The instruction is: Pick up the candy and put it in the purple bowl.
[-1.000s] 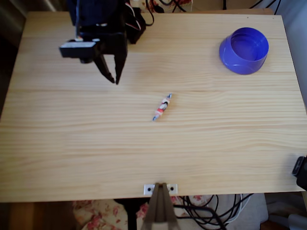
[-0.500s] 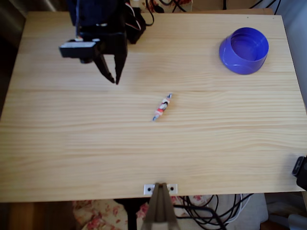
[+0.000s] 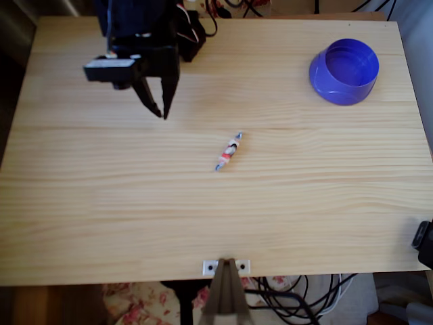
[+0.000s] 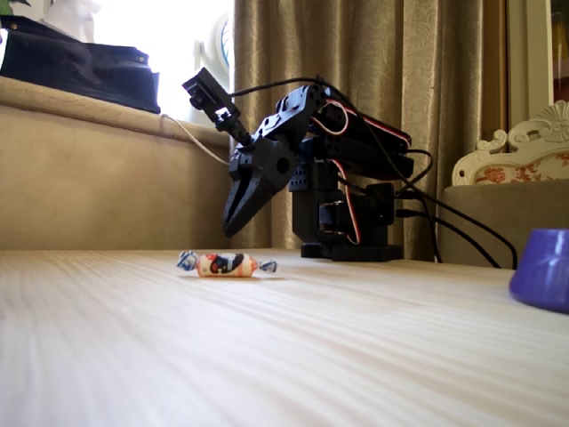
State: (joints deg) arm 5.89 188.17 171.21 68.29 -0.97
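Nothing done yet: candy (image 3: 229, 151) lies alone mid-table (image 3: 216, 223), untouched, purple bowl (image 3: 344, 71) well apart at the far right corner in the overhead view, so pick and drop both remain. Arm folded low near its base, gripper (image 3: 162, 110) tips down above the wood, jaws shut, holding nothing

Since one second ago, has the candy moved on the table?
No. In the overhead view the candy lies at the same place, judged against the bowl and the table edge.
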